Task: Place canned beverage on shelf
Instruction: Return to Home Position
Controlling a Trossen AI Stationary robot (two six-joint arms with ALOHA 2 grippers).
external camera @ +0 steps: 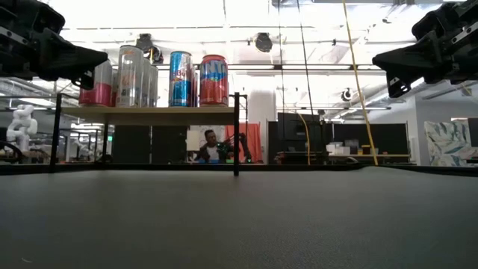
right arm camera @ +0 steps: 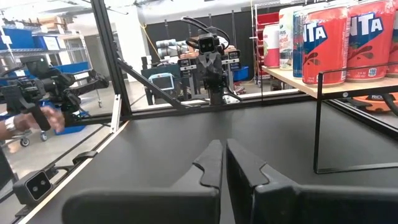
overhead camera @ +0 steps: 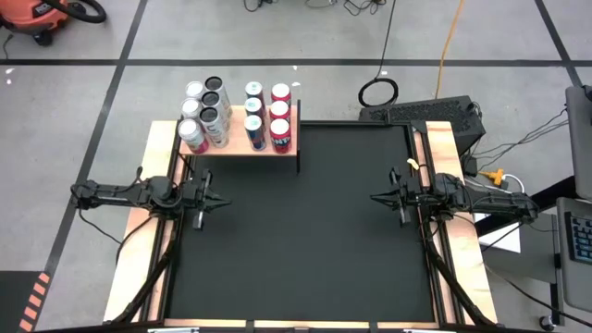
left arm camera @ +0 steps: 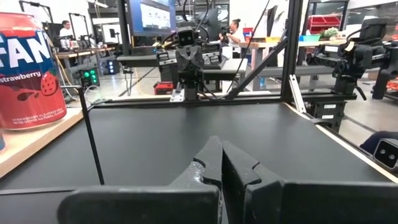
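— From above, where are the cans point(overhead camera: 254, 113)?
— Upright on the shelf point(overhead camera: 237, 139), far left. It lies just beyond the left gripper point(overhead camera: 226, 200), and the right gripper point(overhead camera: 375, 197) is well apart.
— Low view?
— The cans stand in rows.
— Wrist views?
— Both grippers' jaws are pressed together, holding nothing.

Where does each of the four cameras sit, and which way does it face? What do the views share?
High view: above the table, looking straight down; left gripper and right gripper face each other.
Low view: at table-top height, looking level across the mat into the room; both grippers in the upper corners.
Left wrist view: on the left wrist, facing the right arm; own shut fingers in front.
Right wrist view: on the right wrist, facing the left arm; own shut fingers in front.
All four show the shelf with cans.
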